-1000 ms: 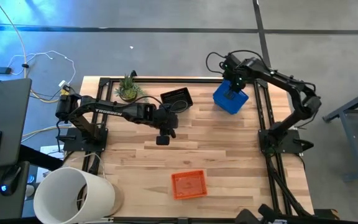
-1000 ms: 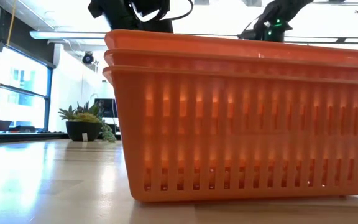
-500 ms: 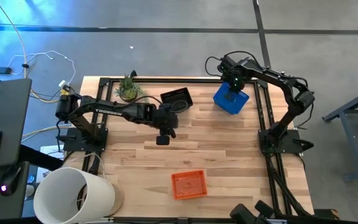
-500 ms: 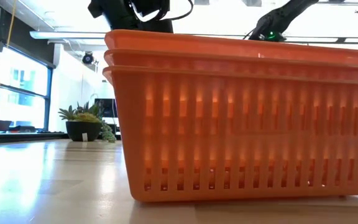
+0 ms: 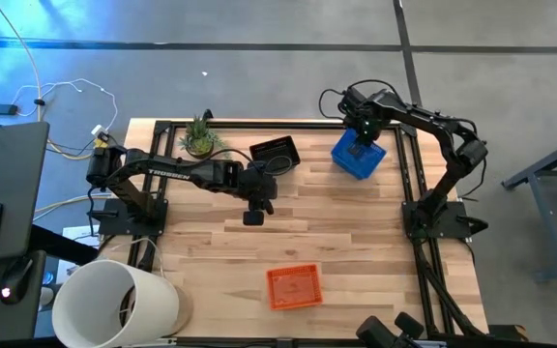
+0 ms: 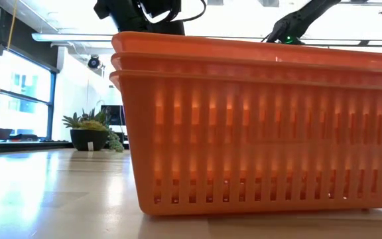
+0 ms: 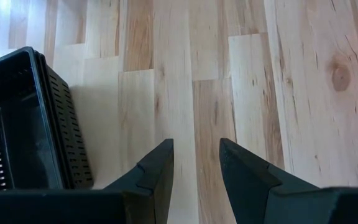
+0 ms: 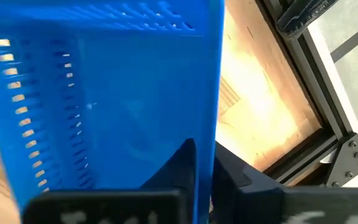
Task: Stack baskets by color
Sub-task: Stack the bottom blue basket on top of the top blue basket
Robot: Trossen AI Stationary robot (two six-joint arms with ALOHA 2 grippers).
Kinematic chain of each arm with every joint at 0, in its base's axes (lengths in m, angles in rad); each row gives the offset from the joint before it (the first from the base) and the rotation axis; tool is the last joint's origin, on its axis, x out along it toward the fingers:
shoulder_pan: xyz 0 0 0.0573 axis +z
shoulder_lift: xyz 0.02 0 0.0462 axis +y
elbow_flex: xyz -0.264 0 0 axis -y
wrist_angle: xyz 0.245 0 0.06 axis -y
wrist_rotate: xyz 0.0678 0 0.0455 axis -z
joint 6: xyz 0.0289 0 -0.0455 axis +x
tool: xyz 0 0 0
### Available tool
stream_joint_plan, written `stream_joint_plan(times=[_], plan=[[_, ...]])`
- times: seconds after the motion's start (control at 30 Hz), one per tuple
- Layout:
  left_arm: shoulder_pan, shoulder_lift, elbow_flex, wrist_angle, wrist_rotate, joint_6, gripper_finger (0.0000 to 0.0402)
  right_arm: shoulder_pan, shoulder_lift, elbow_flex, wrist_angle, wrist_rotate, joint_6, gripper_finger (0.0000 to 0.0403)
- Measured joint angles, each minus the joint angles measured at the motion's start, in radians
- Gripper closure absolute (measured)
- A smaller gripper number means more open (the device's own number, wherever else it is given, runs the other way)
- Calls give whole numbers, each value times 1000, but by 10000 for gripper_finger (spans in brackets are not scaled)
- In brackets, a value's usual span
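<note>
A blue basket (image 5: 359,155) is at the table's far right, and my right gripper (image 5: 361,137) is shut on it from above. The right wrist view looks into this basket (image 8: 104,106). A stack of three nested orange baskets (image 6: 257,126) rests on its bottom near the front edge (image 5: 293,286). A black basket (image 5: 276,153) stands at the far middle, and its wall shows in the left wrist view (image 7: 23,124). My left gripper (image 7: 196,162) hangs open over bare wood at the table's middle (image 5: 253,217), beside the black basket and apart from it. My right gripper has the blue basket by the top edge of one side wall (image 8: 215,134). One finger (image 8: 180,163) is inside the basket and the other outside. The fingers come from above, pointing down. Whether the basket's bottom rests on anything, I cannot tell.
A small potted plant (image 5: 199,140) stands at the far left beside the black basket. A big white bucket (image 5: 114,304) lies at the near left corner. Dark metal frame rails (image 5: 406,164) run along the table's edges. Bare wood lies between the baskets.
My right gripper has gone down with the blue basket at the table's far right. The basket stood higher and tilted a second ago and now sits lower and more level. My left arm has kept still.
</note>
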Motion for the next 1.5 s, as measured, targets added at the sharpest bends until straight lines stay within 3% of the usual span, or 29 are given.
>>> stream_joint_plan(times=[0.3, 0.53, 0.7, 0.9, 1.5], plan=[[0, 0, 0, 0, 0, -2, 286, 0, 0, 0, 1, 66, 0, 297], [0, 0, 0, 0, 0, -2, 286, 0, 0, 0, 0, 42, 34, 282], [0, 0, 0, 0, 0, -3, 286, 0, 0, 0, 0, 36, 72, 306], [0, 0, 0, 0, 0, 0, 286, -7, 0, 0, -1, 33, 89, 392], [0, 0, 0, 0, 0, 0, 286, -125, -1, 0, -11, -162, 77, 402]])
